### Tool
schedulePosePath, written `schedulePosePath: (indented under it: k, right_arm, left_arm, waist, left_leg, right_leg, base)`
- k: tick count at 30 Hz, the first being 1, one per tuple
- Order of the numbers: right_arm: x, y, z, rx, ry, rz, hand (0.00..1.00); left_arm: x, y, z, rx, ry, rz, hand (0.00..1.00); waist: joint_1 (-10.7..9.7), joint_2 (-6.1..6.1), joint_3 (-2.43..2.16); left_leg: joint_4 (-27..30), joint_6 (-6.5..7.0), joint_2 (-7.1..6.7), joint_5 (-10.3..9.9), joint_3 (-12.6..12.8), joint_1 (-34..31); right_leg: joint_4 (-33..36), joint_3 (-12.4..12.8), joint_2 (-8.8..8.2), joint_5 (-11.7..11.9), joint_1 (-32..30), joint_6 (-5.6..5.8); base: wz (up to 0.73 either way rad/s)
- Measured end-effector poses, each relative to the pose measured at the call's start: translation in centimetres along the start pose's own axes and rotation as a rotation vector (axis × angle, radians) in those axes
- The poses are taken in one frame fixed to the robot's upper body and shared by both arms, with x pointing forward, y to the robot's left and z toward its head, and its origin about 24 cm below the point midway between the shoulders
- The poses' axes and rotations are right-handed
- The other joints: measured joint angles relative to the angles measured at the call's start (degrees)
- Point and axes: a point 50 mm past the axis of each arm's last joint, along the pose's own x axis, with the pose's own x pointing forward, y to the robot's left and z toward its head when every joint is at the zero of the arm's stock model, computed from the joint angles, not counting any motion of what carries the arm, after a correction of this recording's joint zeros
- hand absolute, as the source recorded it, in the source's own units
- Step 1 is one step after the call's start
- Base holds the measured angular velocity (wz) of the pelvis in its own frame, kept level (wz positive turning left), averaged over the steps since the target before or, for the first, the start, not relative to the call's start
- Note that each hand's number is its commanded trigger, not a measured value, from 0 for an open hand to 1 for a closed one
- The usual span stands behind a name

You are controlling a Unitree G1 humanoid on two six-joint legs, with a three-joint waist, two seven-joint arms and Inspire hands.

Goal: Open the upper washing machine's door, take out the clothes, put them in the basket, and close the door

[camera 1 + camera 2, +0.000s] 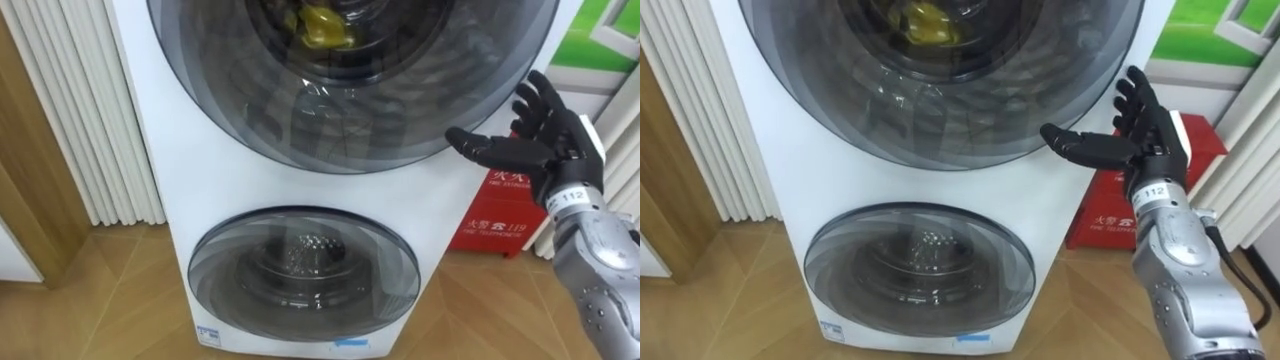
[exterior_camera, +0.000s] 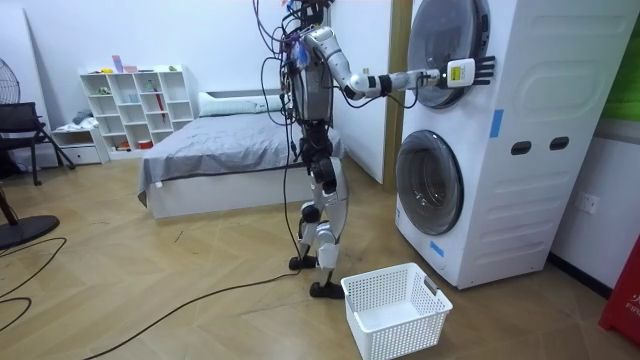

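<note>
The robot stands facing the washer [image 1: 150, 120], its right hand [image 1: 550, 140] raised with fingers spread and holding nothing, beside the right edge of the upper door [image 1: 350, 120]. A yellow cloth [image 1: 325, 28] shows dimly behind that glass, cut off at the top. A basket [image 2: 420, 325] sits near its feet.

2 washer doors [image 1: 350, 110] [image 1: 305, 275], 1 basket [image 2: 400, 335]

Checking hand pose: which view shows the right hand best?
Right eye view: the right hand sits fully in frame, fingers spread, thumb toward the upper door. Left eye view shows the same, nearer the edge. Room view shows it from afar, at that door's rim.
</note>
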Motion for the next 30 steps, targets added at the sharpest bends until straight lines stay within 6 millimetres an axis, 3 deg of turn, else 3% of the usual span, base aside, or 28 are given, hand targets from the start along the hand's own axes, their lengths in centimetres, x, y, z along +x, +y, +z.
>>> schedulePosePath:
  k: [5, 23, 30]
  right_arm:
    - [-0.3, 0.8, 1.1, -0.008, -0.051, 0.027, 0.00]
    - [-2.0, 3.7, 7.2, 0.043, -0.309, 0.156, 0.00]
    - [-3.1, 4.4, 7.3, 0.023, -0.328, 0.189, 0.00]
  left_arm:
    - [0.0, -0.1, -0.4, 0.002, 0.007, -0.006, 0.00]
    - [-0.1, -0.2, 0.3, 0.013, -0.049, -0.006, 0.00]
    - [-0.1, -0.4, 0.3, 0.041, -0.054, -0.014, 0.00]
  waist:
    - [0.0, 0.45, -0.22]
    - [-1.7, 0.27, -0.21]
    - [-1.6, 0.26, -0.21]
  left_leg:
    - [0.1, 0.00, 0.05, 0.0, 0.7, -0.1]
    - [-0.4, 0.00, 0.21, 0.0, 2.5, 0.9]
    - [-0.7, -0.03, 0.33, 0.0, 3.8, 1.7]
  right_leg:
    - [0.2, 0.6, 0.10, 0.0, -0.4, -0.06]
    - [1.8, 2.5, 0.05, -0.6, -1.1, -0.29]
    - [1.8, 3.1, 0.25, -0.6, -1.1, -0.35]
  base:
    - [-0.06]
    - [-0.06]
    - [-0.12]
